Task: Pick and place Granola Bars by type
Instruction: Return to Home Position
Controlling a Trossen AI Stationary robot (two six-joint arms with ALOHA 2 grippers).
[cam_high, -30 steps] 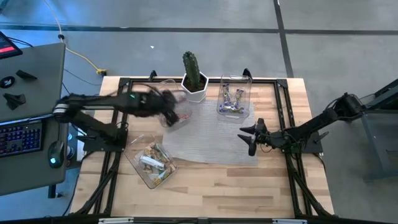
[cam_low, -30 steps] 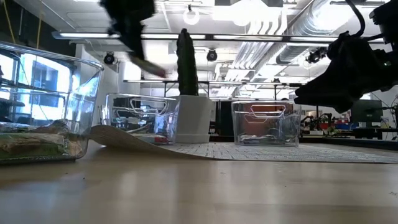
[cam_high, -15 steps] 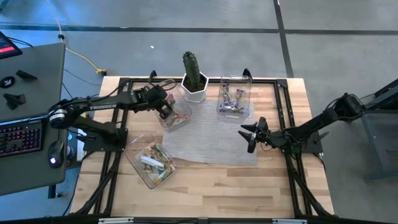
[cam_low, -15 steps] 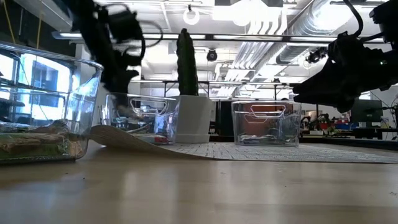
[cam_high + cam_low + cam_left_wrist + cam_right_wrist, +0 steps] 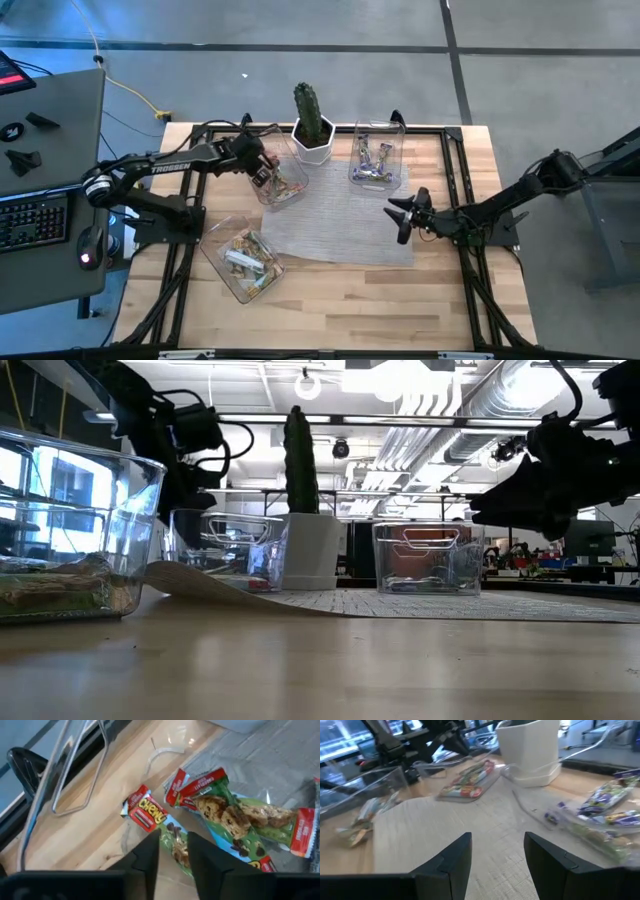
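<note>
My left gripper (image 5: 262, 176) reaches into the clear far-left tub (image 5: 290, 160) beside the cactus and is opening to let go of a red-and-green granola bar (image 5: 150, 817). Other red-and-green bars (image 5: 235, 815) lie flat on that tub's floor. Purple bars (image 5: 372, 160) fill the far-right tub, and yellowish bars (image 5: 245, 260) fill the near-left tub. My right gripper (image 5: 398, 218) hovers open over the grey mat's right edge and touches nothing. In the right wrist view its fingers (image 5: 455, 857) frame bare mat. My left gripper (image 5: 174, 845) is releasing the bar's near end (image 5: 175, 840) from between its two fingers, one on each long side. The fingers slant down from the table's left and lie along the bar. The bar points away from them, its red far end (image 5: 136, 807) down at the tub floor.
A white pot with a tall cactus (image 5: 312, 125) stands between the two far tubs. The woven grey mat (image 5: 335, 220) covers the table's middle, its left edge curled up. A black frame (image 5: 460, 180) runs around the table. A desk with a keyboard (image 5: 30, 220) stands to the left.
My left gripper, carrying the bar, has come down from high above the table into the far-left tub and shifted slightly toward the table's left. The bar now lies low among the tub's other bars. My right arm has kept still.
</note>
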